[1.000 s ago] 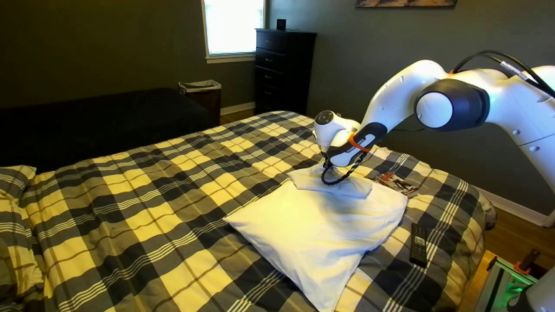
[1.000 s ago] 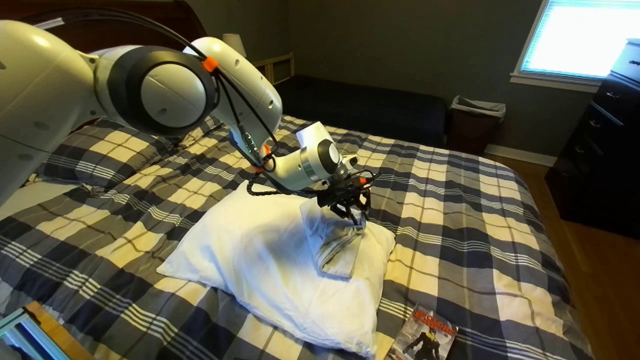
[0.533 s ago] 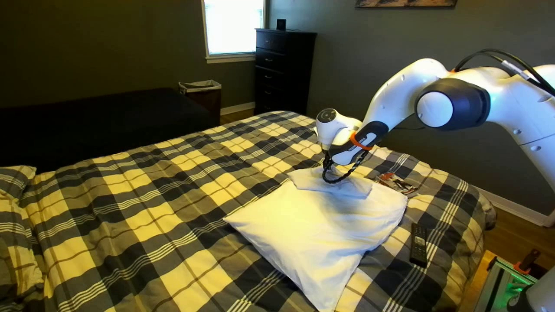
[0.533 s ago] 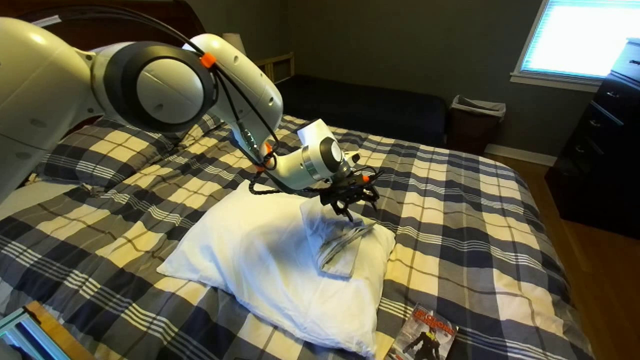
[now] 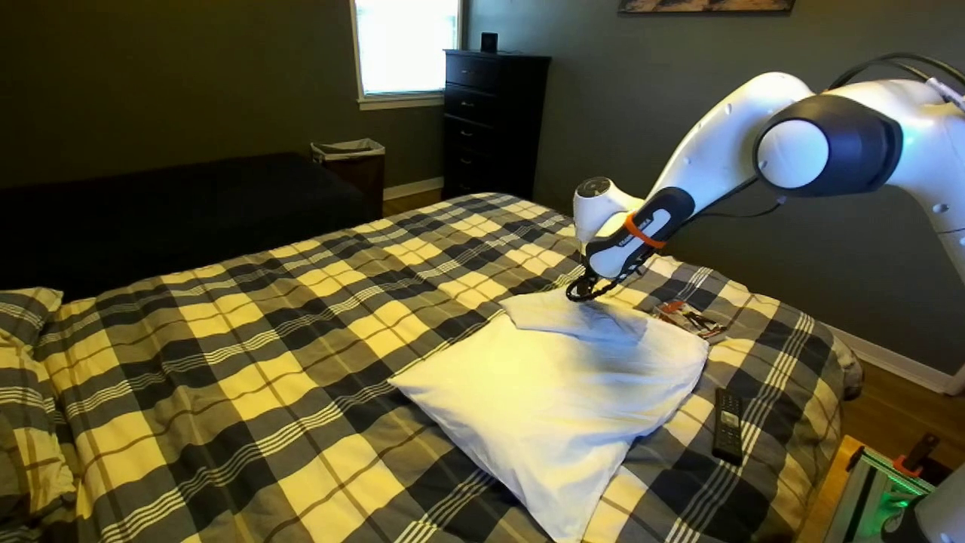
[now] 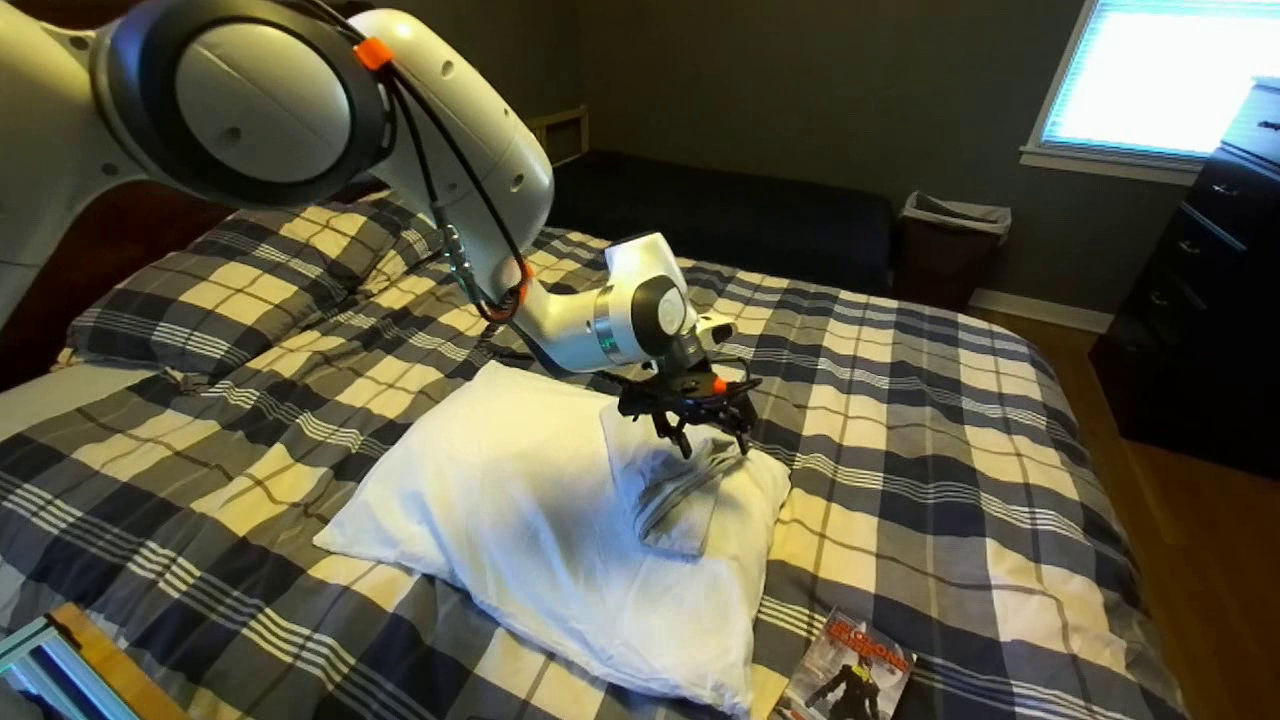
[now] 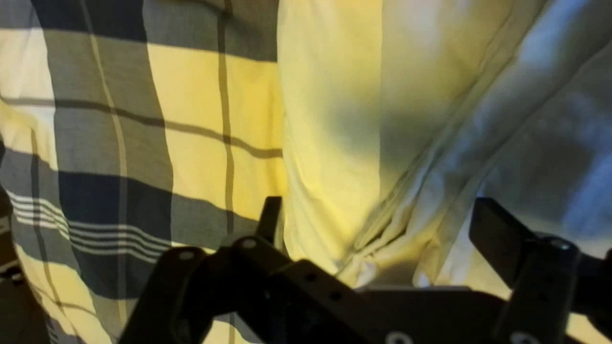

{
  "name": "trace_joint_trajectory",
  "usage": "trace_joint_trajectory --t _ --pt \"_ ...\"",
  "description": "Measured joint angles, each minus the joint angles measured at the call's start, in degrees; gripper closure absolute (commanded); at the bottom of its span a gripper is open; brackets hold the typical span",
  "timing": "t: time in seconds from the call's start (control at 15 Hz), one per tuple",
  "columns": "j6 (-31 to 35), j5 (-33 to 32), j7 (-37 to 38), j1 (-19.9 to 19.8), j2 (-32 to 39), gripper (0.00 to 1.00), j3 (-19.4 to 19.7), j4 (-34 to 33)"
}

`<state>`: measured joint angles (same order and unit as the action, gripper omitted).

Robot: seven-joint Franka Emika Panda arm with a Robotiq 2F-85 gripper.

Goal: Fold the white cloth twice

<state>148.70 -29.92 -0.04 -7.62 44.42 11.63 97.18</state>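
- A small, thin, soft white cloth (image 6: pixel 645 475) lies on a large, puffy white pillow (image 6: pixel 500 490), towards the pillow's right end in an exterior view; stacked, grey-shaded layers run diagonally across it.
- 2 slim black robot fingers (image 7: pixel 499 241) point down over the cloth, spread well apart; whether a tip touches the fabric, I cannot tell.
- In the wrist view, creased folds run into the gap between them; the left finger sits at the pillow's edge, the right over pale fabric.
- A jointed white robot arm (image 5: pixel 720 143) with dark covers reaches in above the pillow in both exterior views.
- Underneath, a navy, grey and cream-yellow plaid bedspread (image 5: pixel 286 362) gives a broad stretch from the pillow out to its own rounded edge.
- A long black remote control (image 5: pixel 728 426) lies near the pillow, between it and the bedspread's edge, in an exterior view.
- A flat rectangular booklet (image 6: pixel 850 665) with red lettering lies just beside a pillow corner, cut off by the lower border of an exterior view.
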Motion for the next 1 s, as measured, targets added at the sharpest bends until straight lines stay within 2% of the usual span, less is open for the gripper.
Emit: trace_joint_trajectory --t 0.27,0.53,0.73,1.0 --pt "0.0 7.4 1.6 -1.0 -6.0 0.00 1.4 8.0" --pt "-0.1 15.9 1.6 -3.6 -10.4 0.00 1.1 15.0" --pt "-0.1 22.6 1.5 -6.3 -12.4 0.00 0.3 19.0" --pt "3.3 29.8 0.5 -9.8 -13.2 0.00 -0.8 22.1"
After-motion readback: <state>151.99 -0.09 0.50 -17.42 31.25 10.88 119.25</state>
